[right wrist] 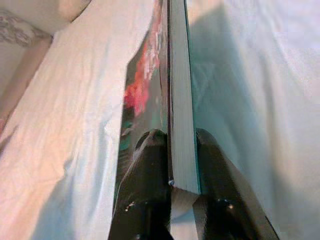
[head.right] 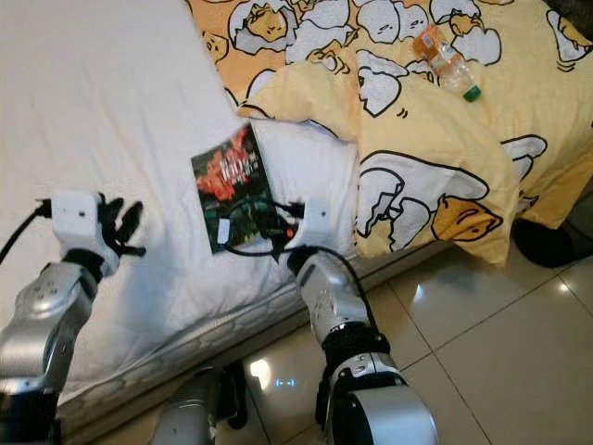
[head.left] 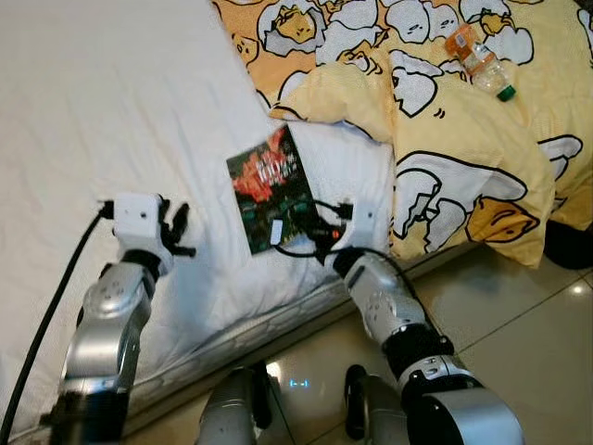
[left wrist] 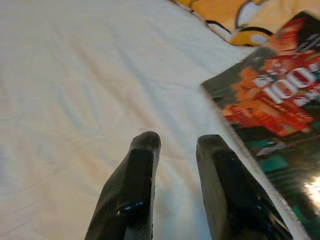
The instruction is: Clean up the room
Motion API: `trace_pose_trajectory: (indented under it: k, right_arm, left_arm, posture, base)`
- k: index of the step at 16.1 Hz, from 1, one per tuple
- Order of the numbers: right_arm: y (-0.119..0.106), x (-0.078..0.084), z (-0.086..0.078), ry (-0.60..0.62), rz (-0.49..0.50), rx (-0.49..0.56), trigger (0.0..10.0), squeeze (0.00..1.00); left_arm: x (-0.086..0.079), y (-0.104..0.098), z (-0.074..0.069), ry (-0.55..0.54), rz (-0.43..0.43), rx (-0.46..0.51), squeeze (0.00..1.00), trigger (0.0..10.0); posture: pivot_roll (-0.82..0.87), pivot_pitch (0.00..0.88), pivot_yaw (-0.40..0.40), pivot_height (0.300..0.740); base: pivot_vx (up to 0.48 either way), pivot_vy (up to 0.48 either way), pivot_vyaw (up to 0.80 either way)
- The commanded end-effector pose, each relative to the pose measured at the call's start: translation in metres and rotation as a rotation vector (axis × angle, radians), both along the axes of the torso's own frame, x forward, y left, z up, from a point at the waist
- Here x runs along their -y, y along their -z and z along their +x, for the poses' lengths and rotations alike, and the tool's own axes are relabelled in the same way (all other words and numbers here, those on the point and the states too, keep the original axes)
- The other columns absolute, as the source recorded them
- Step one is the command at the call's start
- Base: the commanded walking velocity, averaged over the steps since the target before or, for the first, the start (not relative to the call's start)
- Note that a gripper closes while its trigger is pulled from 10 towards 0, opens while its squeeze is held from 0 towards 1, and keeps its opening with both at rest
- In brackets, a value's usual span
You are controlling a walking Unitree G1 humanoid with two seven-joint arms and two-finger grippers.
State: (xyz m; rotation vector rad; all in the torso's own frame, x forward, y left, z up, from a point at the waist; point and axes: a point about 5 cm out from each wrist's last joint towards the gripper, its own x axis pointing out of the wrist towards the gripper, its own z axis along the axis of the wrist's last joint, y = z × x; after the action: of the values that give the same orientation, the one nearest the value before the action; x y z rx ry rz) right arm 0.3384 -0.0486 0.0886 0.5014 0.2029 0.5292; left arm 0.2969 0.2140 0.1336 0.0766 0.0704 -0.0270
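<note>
right gripper [right wrist: 181,145] pinching book [head.left: 271,188] by its near edge, one finger each side, holding it up off the bed [head.left: 111,111] | left gripper [left wrist: 177,145] spread, hovering over sheet left of book | bottle [head.left: 478,59] far right on quilt [head.left: 445,139]
</note>
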Motion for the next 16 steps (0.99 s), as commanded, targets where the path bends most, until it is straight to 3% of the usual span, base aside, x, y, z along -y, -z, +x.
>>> trace_pose_trajectory:
  k: [1,2,4,5,7,9,10,13,15,16]
  right_arm:
    - [-0.035,-0.040,0.002,-0.052,0.014,0.138,0.0,0.00]
    - [-0.036,-0.022,0.004,0.047,-0.173,0.221,0.0,0.00]
    - [-0.033,-0.004,0.005,0.141,-0.314,0.249,0.0,0.00]
    - [-0.027,0.025,0.003,0.235,-0.402,0.269,0.0,0.00]
    - [-0.026,0.040,-0.003,0.240,-0.443,0.306,0.0,0.00]
    - [-0.023,0.051,-0.007,0.276,-0.481,0.315,0.0,0.00]
    - [-0.014,0.061,-0.015,0.288,-0.493,0.286,0.0,0.00]
    - [-0.004,0.067,-0.024,0.276,-0.508,0.271,0.0,0.00]
    - [-0.003,0.070,-0.025,0.263,-0.485,0.263,0.0,0.00]
    - [-0.002,0.070,-0.025,0.257,-0.483,0.254,0.0,0.00]
  left_arm:
    - [-0.004,0.011,-0.001,-0.048,-0.037,-0.028,0.00,10.0]
    - [0.000,0.021,0.000,-0.103,-0.127,-0.046,0.00,10.0]
    - [0.001,0.026,0.002,-0.147,-0.189,-0.043,0.00,10.0]
    - [0.005,0.032,0.010,-0.196,-0.241,-0.031,0.00,10.0]
    - [0.009,0.030,0.018,-0.236,-0.217,-0.003,0.00,10.0]
    - [0.013,0.027,0.022,-0.249,-0.123,0.021,0.00,10.0]
    - [0.027,0.022,0.017,-0.218,-0.072,0.053,0.00,10.0]
    - [0.050,0.028,0.011,-0.172,-0.089,0.055,0.00,10.0]
    - [0.067,0.027,0.012,-0.109,-0.019,0.092,0.00,10.0]
    - [0.067,0.026,0.012,-0.105,-0.040,0.096,0.00,10.0]
  posture:
    - [0.04,0.171,0.041,0.723]
    - [0.02,0.115,0.040,0.723]
    - [0.00,0.080,0.034,0.723]
    - [-0.03,0.015,0.022,0.723]
    - [-0.05,0.000,0.016,0.723]
    - [-0.07,0.000,0.015,0.723]
    - [-0.07,0.000,0.020,0.723]
    - [-0.07,0.000,0.028,0.723]
    - [-0.06,0.000,0.029,0.723]
    - [-0.06,0.000,0.027,0.723]
  base:
    - [0.000,0.000,0.00]
    - [0.000,0.000,0.00]
    - [0.000,0.000,0.00]
    - [0.000,0.472,0.00]
    - [0.000,0.459,0.00]
    - [-0.281,0.394,0.00]
    - [-0.296,0.379,0.00]
    - [-0.299,0.380,0.00]
    - [-0.156,0.186,0.75]
    - [0.000,0.000,0.73]
